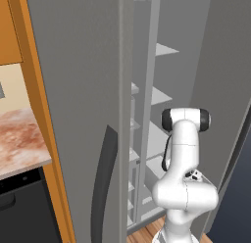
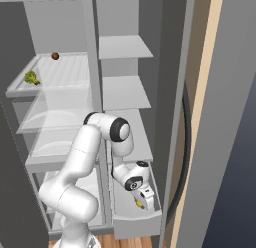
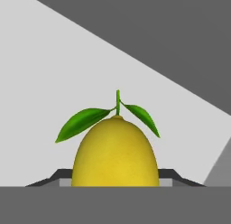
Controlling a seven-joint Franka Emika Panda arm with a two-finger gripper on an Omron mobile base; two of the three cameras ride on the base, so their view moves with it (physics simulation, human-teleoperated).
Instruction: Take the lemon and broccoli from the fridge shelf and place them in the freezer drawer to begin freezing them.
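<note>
Hand grips lemon inside freezer drawer; broccoli on fridge shelf.

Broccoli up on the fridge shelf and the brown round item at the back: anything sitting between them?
No. In the right base view the shelf is bare between the broccoli and the brown item.

Both base views look forward and down from behind the arm, left and right, sharing the open fridge's shelves, while the hand view sits very close above the lemon in the freezer drawer.
</note>
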